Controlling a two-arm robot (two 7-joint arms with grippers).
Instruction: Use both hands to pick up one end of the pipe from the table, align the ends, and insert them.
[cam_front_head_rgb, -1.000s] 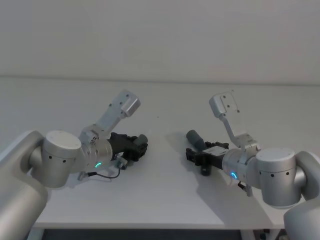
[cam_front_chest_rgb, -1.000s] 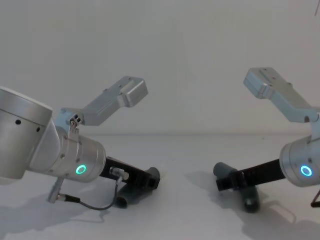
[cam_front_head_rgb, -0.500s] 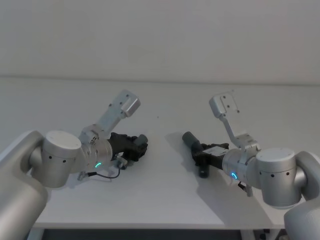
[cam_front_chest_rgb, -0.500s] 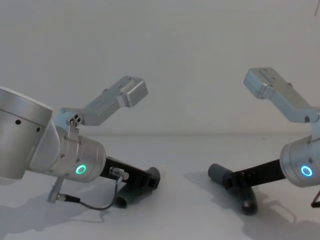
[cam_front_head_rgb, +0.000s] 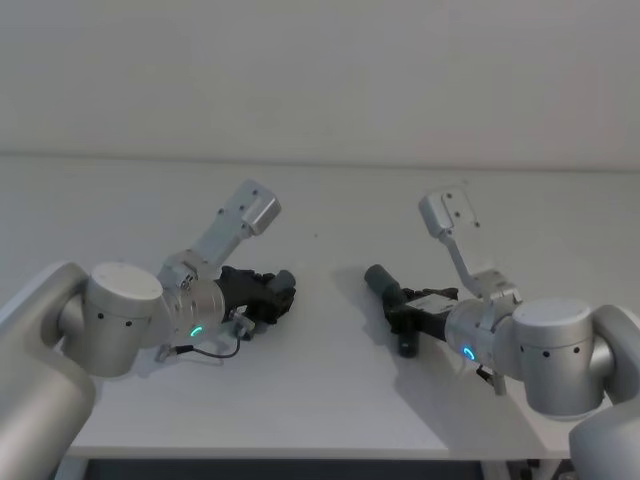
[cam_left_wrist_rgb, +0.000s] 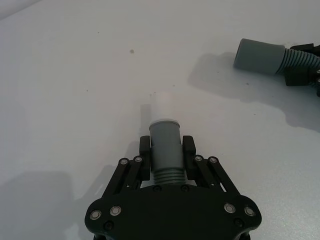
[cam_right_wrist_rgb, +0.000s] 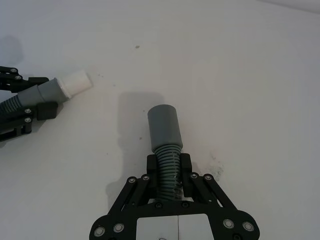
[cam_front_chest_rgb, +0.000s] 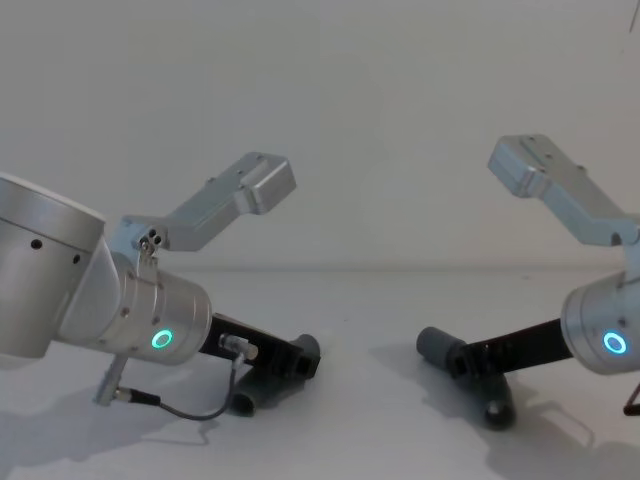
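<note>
Head view, read left to right.

The left gripper (cam_front_head_rgb: 270, 295) sits low over the table (cam_front_head_rgb: 330, 390), at about 8 o'clock from the table's middle. Its fingers (cam_left_wrist_rgb: 145, 150) are clenched on the left pipe piece (cam_left_wrist_rgb: 165, 145), on the smooth sleeve just ahead of the ribbed part. The pale tip (cam_left_wrist_rgb: 162, 107) juts past the fingertips and points toward 2 o'clock. In the chest view the tail end (cam_front_chest_rgb: 245, 402) hangs down close to the table, and we cannot tell whether it touches.

The right gripper (cam_front_head_rgb: 408, 320) is at about 4 o'clock from the table's middle. Its fingers (cam_right_wrist_rgb: 186, 165) grasp the right pipe piece (cam_right_wrist_rgb: 167, 150) on the ribbed part, just behind the collar (cam_right_wrist_rgb: 164, 122). The collar points toward 11 o'clock and casts a shadow on the table beside it.

The pale tip and the collar are well apart, with white table between them. The two mouths do not face each other.
</note>
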